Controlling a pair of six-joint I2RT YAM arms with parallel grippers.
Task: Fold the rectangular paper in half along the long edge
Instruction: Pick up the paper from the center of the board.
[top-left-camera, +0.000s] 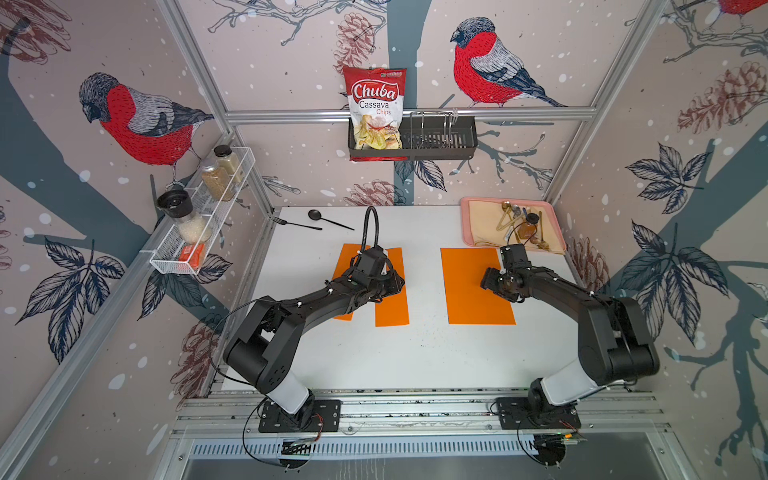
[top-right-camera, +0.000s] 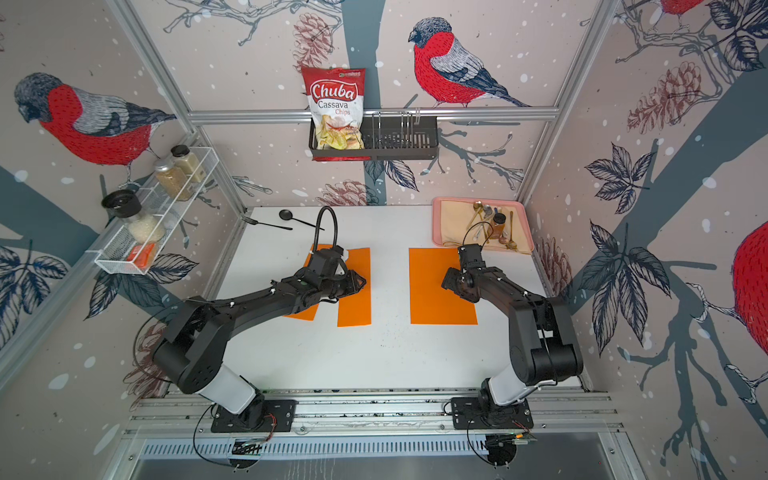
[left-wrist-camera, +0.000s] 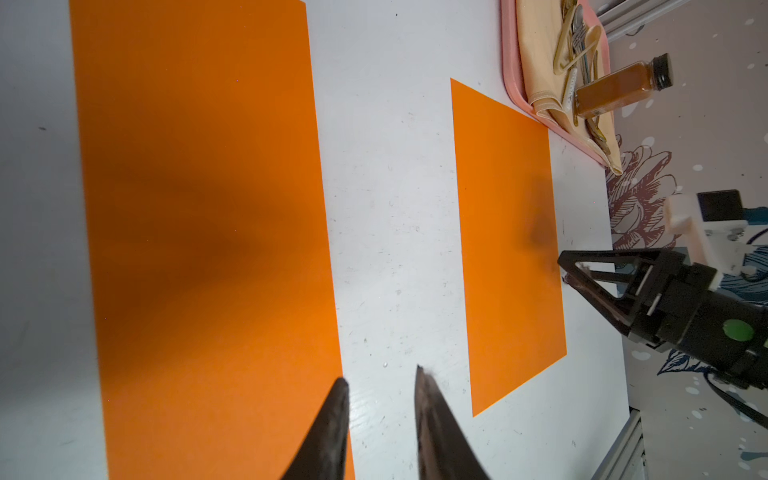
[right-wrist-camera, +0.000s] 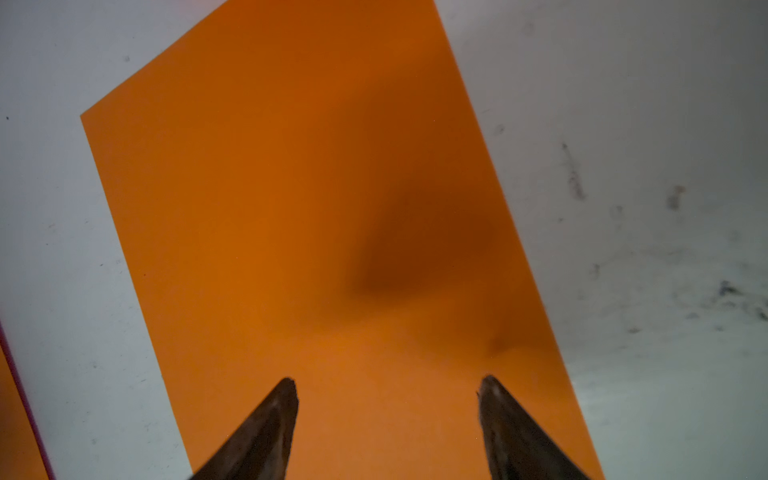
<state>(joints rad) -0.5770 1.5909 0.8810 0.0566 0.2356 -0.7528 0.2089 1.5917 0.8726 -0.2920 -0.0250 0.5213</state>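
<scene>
Three orange papers lie on the white table. A narrow strip (top-left-camera: 392, 311) (top-right-camera: 354, 309) (left-wrist-camera: 199, 208) lies in the middle. A tilted piece (top-left-camera: 347, 257) (top-right-camera: 301, 313) to its left is mostly hidden under my left arm. A wide rectangular sheet (top-left-camera: 465, 291) (top-right-camera: 432, 291) (left-wrist-camera: 507, 249) (right-wrist-camera: 291, 208) lies flat on the right. My left gripper (top-left-camera: 399, 282) (top-right-camera: 361, 282) (left-wrist-camera: 380, 374) hovers at the strip's right edge, open a little with nothing between its fingers. My right gripper (top-left-camera: 490, 282) (top-right-camera: 451, 282) (right-wrist-camera: 388, 384) stands open just over the wide sheet's right side.
A pink tray (top-left-camera: 465, 232) at the back right holds a cloth, cutlery and a small brown bottle (left-wrist-camera: 615, 87). A black spoon (top-left-camera: 316, 215) and fork (top-left-camera: 291, 223) lie at the back left. A wire shelf of jars (top-left-camera: 199, 232) hangs on the left wall.
</scene>
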